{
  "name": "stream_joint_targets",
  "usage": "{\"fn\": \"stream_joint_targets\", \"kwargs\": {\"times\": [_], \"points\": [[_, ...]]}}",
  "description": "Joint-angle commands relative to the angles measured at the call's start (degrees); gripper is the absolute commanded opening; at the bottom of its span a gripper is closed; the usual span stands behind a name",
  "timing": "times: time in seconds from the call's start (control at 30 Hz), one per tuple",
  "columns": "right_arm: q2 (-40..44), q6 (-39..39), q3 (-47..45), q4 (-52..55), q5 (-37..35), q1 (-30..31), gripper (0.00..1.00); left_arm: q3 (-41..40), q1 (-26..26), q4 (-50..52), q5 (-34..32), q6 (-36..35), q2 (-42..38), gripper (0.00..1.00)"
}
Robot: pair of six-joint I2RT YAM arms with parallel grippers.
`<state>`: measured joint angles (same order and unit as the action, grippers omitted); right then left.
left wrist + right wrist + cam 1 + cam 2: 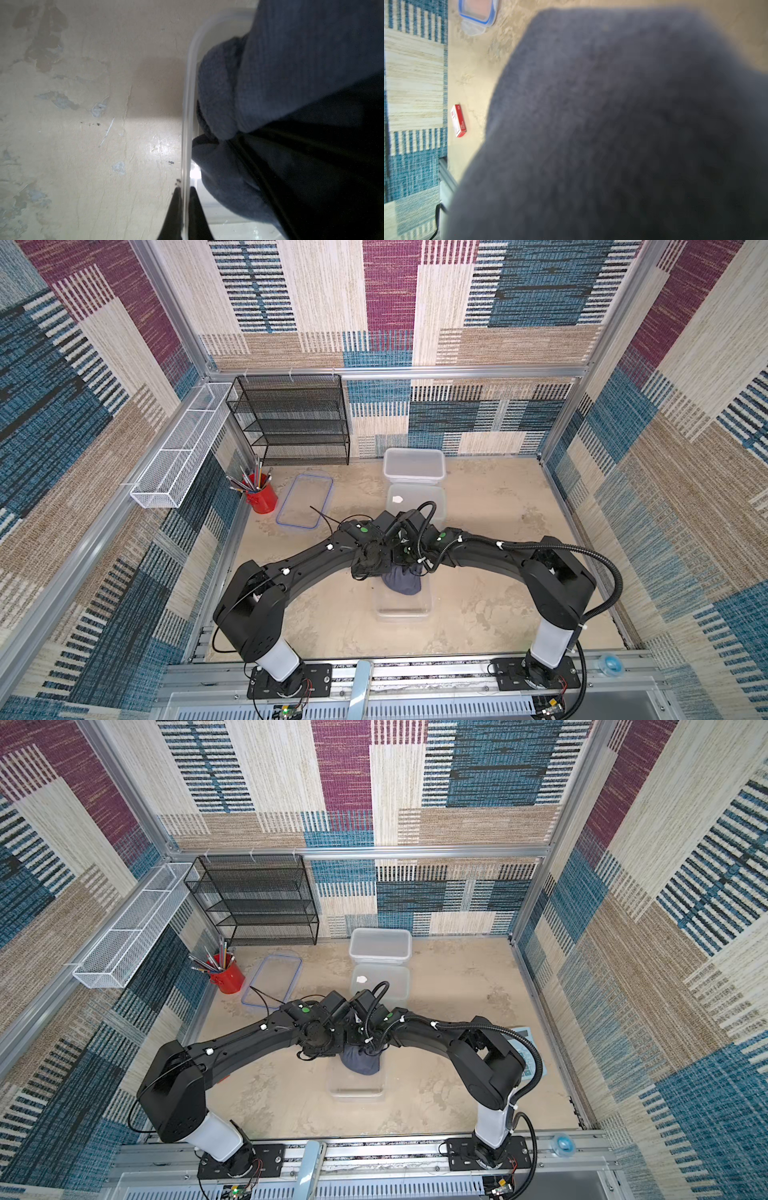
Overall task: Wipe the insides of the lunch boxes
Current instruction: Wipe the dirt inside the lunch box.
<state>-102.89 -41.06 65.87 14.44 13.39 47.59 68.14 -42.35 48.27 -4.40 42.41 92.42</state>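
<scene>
Tabletop [498, 593]: grey cloth [401, 581] bunched inside clear lunch box [403, 615].

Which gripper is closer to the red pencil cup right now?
Left. The left gripper pinches the wall of the clear box facing the cup; the right gripper, pinching the cloth, is over that box, farther away.

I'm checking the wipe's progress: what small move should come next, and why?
Probably drag the grey cloth toward the near end of the clear lunch box: the left tool pinches its wall, the cloth sits bunched at the far end, and the near floor lies uncovered.
</scene>
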Motion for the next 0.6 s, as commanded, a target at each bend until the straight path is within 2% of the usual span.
{"fn": "stream_joint_targets", "kwargs": {"times": [0.0,0.3,0.57], "points": [[1.52,1.60,-1.32,0.42,2.87,3.27,0.00,1.70,0.49,-10.52,-2.27,0.06,0.38,0.00],[7.41,2.39,-6.69,8.74,-1.42,3.47,0.00,1.23,0.79,-9.88,-4.55,-0.43,0.54,0.00],[11.52,6.85,-9.75,9.46,5.20,3.52,0.00,1.54,1.10,-9.42,-5.61,-1.27,0.99,0.00]]}}
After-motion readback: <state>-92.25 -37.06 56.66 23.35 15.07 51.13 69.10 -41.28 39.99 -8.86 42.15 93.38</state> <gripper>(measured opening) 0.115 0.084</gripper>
